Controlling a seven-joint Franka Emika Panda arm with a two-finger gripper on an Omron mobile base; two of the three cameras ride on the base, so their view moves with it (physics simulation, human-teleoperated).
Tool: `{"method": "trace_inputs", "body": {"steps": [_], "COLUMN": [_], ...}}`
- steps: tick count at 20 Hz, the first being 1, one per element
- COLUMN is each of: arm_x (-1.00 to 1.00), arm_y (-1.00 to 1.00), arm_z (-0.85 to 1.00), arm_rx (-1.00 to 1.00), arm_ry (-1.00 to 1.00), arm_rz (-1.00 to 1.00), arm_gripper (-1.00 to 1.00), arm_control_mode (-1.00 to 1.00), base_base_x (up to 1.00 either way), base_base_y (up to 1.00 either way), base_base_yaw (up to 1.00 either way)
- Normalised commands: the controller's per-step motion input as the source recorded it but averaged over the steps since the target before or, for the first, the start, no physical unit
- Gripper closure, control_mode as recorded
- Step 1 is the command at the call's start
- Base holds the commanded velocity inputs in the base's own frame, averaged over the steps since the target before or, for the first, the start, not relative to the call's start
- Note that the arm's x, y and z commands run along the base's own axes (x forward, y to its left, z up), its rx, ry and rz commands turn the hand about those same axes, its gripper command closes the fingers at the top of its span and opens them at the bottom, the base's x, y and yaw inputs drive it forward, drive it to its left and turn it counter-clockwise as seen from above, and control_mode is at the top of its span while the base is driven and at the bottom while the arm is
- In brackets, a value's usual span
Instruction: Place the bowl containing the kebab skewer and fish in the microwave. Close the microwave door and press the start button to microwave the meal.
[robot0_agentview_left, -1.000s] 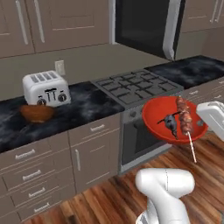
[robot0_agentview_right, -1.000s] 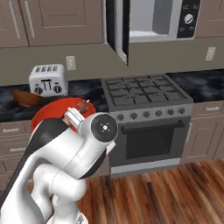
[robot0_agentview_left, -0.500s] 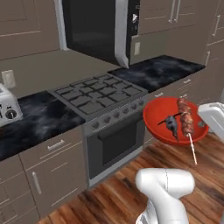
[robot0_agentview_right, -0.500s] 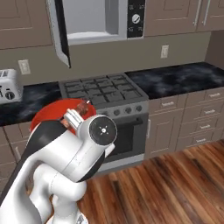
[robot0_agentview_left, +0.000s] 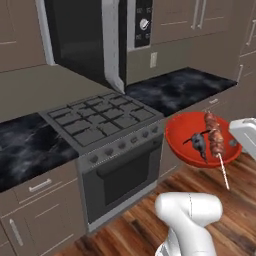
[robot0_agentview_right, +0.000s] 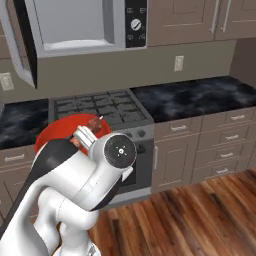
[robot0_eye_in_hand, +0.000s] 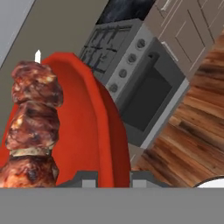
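Observation:
The red bowl (robot0_agentview_left: 186, 141) hangs in the air in front of the stove, level, with my gripper (robot0_agentview_left: 235, 143) shut on its right rim. In it lie the kebab skewer (robot0_agentview_left: 216, 138), its pale stick poking over the near edge, and the small dark fish (robot0_agentview_left: 199, 144). In the hand view the bowl's rim (robot0_eye_in_hand: 106, 127) runs between my fingertips (robot0_eye_in_hand: 89, 180), with the skewer's meat (robot0_eye_in_hand: 33, 127) close at left. The microwave (robot0_agentview_right: 80, 25) sits above the stove, its pale inside showing. The microwave door (robot0_agentview_left: 80, 40) stands swung open to the left, with its grey bar handle (robot0_agentview_left: 113, 45).
A gas stove with oven (robot0_agentview_left: 107, 125) stands below the microwave. Black marble counter (robot0_agentview_left: 185, 87) and drawers run off to the right. The microwave's control panel with a dial (robot0_agentview_right: 135, 22) is right of the cavity. My white arm (robot0_agentview_right: 85, 170) hides most of the bowl (robot0_agentview_right: 52, 132) in the right base view.
The whole scene has slid left as the base drove right: the toaster has left the picture and the stove and microwave are now in front. The bowl stays held in the same pose.

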Motion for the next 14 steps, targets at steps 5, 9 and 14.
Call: {"method": "trace_inputs", "body": {"steps": [5,9,14], "arm_x": [0.00,0.00,0.00], "arm_y": [0.00,0.00,0.00], "arm_z": [0.00,0.00,0.00], "arm_rx": [0.00,0.00,0.00], "arm_ry": [0.00,0.00,0.00], "arm_rz": [0.00,0.00,0.00], "arm_gripper": [1.00,1.00,1.00], "arm_control_mode": [1.00,1.00,1.00], "base_base_x": [0.81,0.75,0.59], "base_base_y": [-0.08,-0.27,-0.48], "base_base_yaw": [0.31,0.36,0.35]}}
